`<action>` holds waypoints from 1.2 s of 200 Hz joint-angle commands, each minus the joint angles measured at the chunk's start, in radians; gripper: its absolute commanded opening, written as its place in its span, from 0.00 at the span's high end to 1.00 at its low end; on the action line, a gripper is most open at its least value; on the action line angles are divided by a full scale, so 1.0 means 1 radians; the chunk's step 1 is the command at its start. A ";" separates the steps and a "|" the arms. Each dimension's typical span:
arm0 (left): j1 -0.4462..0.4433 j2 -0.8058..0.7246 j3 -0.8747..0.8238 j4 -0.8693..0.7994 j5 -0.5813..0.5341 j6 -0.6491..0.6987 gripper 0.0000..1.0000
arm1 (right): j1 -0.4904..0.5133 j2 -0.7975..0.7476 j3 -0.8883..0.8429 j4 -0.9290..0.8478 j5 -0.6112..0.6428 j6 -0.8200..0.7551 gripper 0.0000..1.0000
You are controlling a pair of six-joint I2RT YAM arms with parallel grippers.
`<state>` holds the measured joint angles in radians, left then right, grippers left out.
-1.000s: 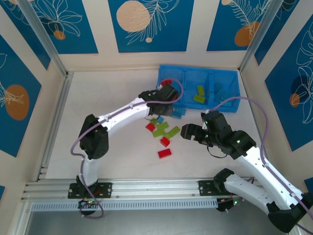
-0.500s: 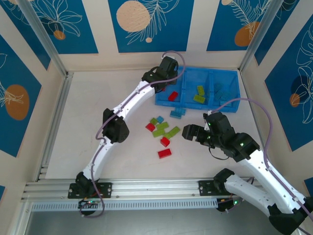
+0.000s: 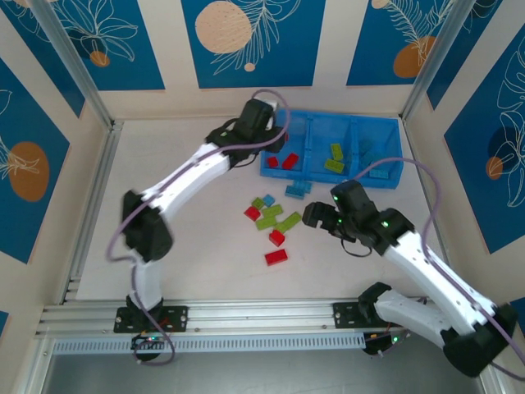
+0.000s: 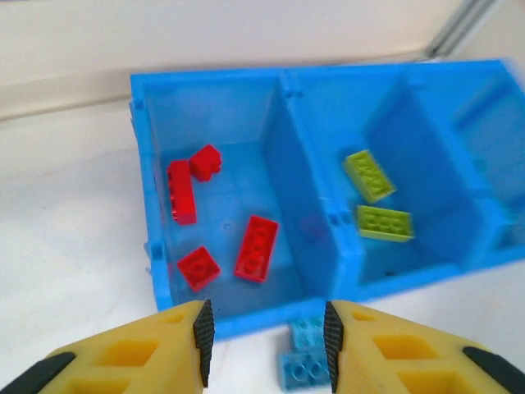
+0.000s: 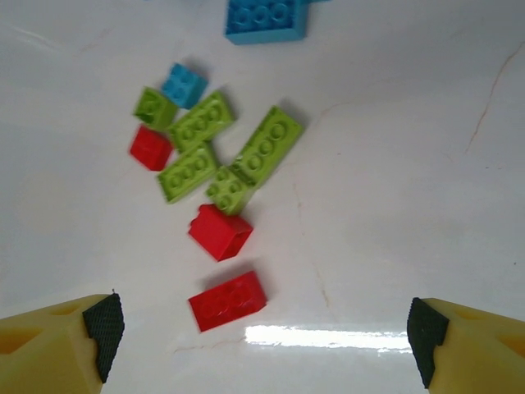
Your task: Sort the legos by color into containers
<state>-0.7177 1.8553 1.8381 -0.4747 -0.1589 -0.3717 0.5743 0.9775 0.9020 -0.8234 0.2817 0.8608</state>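
Observation:
The blue bin [image 4: 299, 205] has several red legos [image 4: 257, 248] in its left container and two green legos [image 4: 385, 222] in the middle one. My left gripper [image 4: 264, 341] hovers open and empty above the bin's left container, with two blue bricks [image 4: 305, 361] in view on the table. In the top view its wrist [image 3: 254, 119] is at the bin's [image 3: 328, 123] left end. My right gripper [image 5: 264, 336] [image 3: 318, 217] is wide open and empty above the table, near a loose cluster: green bricks [image 5: 262, 149], red bricks [image 5: 227, 300] and a small blue brick [image 5: 184, 84].
Blue bricks [image 3: 373, 152] lie in the right container. Aluminium rails [image 3: 90, 197] edge the table on the left and front. Patterned walls enclose the back and sides. Bare white tabletop [image 3: 197, 254] lies left of the brick cluster.
My left arm rose from the bin's front-left edge toward its back, its jaws opened, and one more red brick now lies in the left container. The right gripper edged slightly left.

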 commanded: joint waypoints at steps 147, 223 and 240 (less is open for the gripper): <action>-0.056 -1.048 -0.831 -0.065 0.333 0.643 0.00 | -0.063 0.960 0.491 0.195 0.167 -0.088 0.01; -0.056 -1.077 -0.870 -0.041 0.356 0.626 0.00 | -0.064 1.041 0.511 0.197 0.186 -0.069 0.21; -0.056 -1.079 -0.870 -0.033 0.363 0.615 0.00 | -0.061 1.016 0.484 0.203 0.185 -0.068 0.29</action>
<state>-0.7746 0.7929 0.9775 -0.5541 0.1650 0.2459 0.5102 2.0144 1.4170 -0.6170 0.4431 0.7818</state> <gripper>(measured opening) 0.998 0.757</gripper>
